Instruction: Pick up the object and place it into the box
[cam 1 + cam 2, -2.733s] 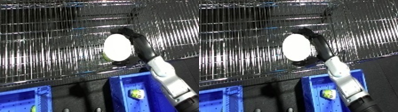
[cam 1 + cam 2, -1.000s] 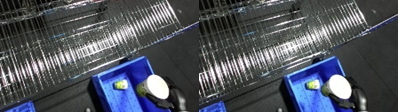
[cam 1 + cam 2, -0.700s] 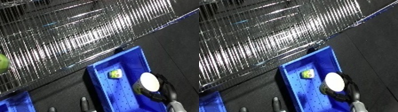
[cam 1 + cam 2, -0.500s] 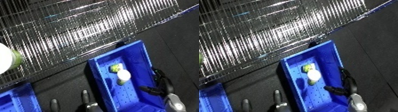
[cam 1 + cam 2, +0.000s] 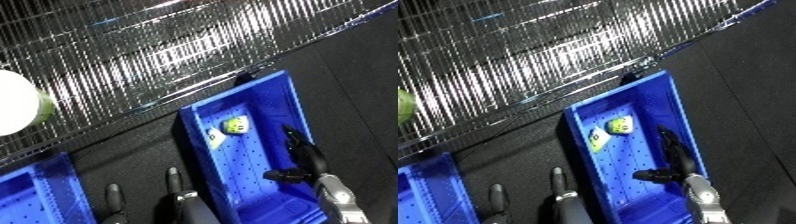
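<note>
With right hand (image 5: 302,157) spread empty over blue bin (image 5: 200,130), release step looks done; next, withdraw arm

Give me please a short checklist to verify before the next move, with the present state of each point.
1. Black right hand holds nothing: ok, its fingers are straight and empty above the bin.
2. Objects lie inside the blue perforated plastic bin: ok, a small yellow-green object and a pale one beside it rest on its floor.
3. Right hand is clear of the bin's contents: ok, it touches neither object.
4. Another item waits on the wire mesh shelf: ok, a round white and green object shows at the left edge.
5. Black left hand is free: cannot tell, only its fingers show at the lower edge.
</note>
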Tool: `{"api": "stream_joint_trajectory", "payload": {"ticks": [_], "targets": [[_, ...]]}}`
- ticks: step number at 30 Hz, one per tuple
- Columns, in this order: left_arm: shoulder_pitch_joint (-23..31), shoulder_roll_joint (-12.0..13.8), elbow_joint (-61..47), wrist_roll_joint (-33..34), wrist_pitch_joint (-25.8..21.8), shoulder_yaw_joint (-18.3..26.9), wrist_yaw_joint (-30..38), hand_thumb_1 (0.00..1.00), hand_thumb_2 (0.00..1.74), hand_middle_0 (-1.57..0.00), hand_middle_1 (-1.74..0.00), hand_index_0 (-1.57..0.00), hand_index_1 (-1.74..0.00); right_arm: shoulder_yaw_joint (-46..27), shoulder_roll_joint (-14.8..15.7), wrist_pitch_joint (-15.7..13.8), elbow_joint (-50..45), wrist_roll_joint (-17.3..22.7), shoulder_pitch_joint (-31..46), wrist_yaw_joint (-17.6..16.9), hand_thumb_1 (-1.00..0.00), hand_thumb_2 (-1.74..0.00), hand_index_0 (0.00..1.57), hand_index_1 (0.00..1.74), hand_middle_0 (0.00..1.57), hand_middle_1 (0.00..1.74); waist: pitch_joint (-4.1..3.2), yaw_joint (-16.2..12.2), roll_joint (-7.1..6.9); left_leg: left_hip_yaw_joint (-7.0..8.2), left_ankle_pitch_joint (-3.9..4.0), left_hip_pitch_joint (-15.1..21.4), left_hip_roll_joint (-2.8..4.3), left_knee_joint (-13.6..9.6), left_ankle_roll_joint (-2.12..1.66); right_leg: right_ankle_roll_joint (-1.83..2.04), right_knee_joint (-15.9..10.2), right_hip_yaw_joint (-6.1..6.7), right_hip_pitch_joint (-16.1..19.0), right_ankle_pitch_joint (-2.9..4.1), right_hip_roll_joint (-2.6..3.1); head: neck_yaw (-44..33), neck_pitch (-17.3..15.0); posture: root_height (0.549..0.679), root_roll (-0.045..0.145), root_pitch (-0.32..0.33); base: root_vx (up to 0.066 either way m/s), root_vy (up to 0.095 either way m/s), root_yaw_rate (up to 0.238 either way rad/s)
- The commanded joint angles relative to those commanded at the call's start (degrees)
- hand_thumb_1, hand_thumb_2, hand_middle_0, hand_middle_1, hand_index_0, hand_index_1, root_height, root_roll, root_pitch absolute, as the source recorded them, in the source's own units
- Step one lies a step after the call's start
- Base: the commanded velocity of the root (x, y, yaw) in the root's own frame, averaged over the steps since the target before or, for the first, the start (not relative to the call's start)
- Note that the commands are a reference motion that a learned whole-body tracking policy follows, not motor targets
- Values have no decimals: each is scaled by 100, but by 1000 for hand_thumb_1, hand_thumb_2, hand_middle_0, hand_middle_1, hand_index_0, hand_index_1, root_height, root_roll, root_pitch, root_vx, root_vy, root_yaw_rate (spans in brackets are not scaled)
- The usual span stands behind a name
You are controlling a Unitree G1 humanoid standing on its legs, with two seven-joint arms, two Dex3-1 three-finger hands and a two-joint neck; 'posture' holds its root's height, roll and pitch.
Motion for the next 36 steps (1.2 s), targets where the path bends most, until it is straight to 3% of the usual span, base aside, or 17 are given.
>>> {"api": "stream_joint_trajectory", "payload": {"ticks": [6,11,16,26,31,36], "targets": [[-120,56,51,173,21,63,17,0,0,0,0,0,0,302,103,45,-242,-294,-37,177,0,0,0,0,0,0,-82,102,-59,-41,80,14,11,-82,-23,36,-76,-55,62,-7,-19,-1283,-101,654,67,33,-8,-12,123],[-293,123,137,277,62,79,25,0,0,0,0,0,0,438,190,243,-336,-348,-141,227,0,0,0,0,0,0,-140,190,-96,-96,190,10,49,-187,-42,73,-21,-114,74,-60,-31,-2097,8,653,59,33,10,-24,137],[-388,180,185,459,58,72,-9,0,0,0,0,0,0,551,301,508,-368,-397,-183,161,0,0,0,0,0,0,-169,292,-125,-147,249,-28,77,-206,-48,116,19,-192,67,-67,-92,-2615,226,653,54,34,11,-39,214],[-407,259,62,581,-125,-34,-29,0,0,0,0,0,0,723,455,741,-436,-261,-98,-198,0,0,0,0,0,0,-145,496,-145,-251,164,-227,22,84,-12,147,31,-309,42,-27,-197,-4107,1034,652,52,33,21,-34,208],[-388,306,-52,412,-353,-27,-26,0,0,0,0,0,0,822,510,749,-385,-231,-36,-248,0,0,0,0,0,0,-114,587,-157,-279,92,-335,2,268,25,138,133,-361,8,-63,-223,-4643,1280,651,48,31,13,1,52],[-387,392,-346,106,-810,22,-39,0,0,0,0,0,0,913,588,695,-290,-173,4,-216,0,0,0,0,0,0,-58,696,-226,-313,67,-406,15,344,37,131,253,-420,-23,-110,-235,-4849,1377,649,42,31,10,-11,38]]}}
